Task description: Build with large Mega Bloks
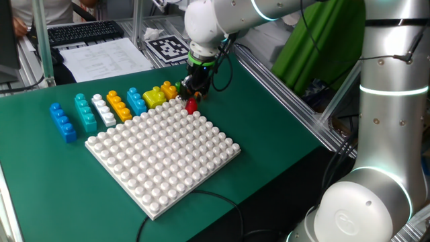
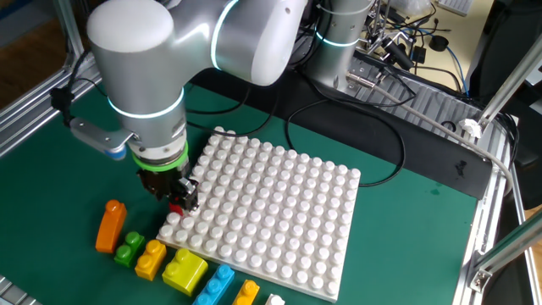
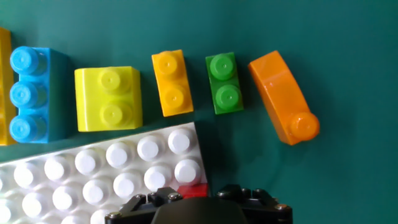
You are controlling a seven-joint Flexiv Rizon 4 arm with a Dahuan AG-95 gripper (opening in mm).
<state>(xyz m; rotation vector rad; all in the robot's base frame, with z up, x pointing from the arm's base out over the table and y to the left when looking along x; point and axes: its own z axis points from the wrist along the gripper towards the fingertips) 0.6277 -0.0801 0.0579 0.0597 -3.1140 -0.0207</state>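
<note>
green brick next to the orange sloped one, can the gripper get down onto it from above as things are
Probably yes. The green brick lies studs up on the mat with small gaps to the yellow-orange brick and the orange sloped brick. Nothing lies over it, and the gripper hangs close by, at the baseplate corner.

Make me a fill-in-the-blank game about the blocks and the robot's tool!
1. The small brick under the tool is ____.
2. The white baseplate lies on a ____ table cover.
3. In the hand view, the green brick has ____ studs.
4. In the hand view, the green brick lies between the small yellow-orange brick and the long ____ brick.

Missing words: red; green; two; orange
</note>
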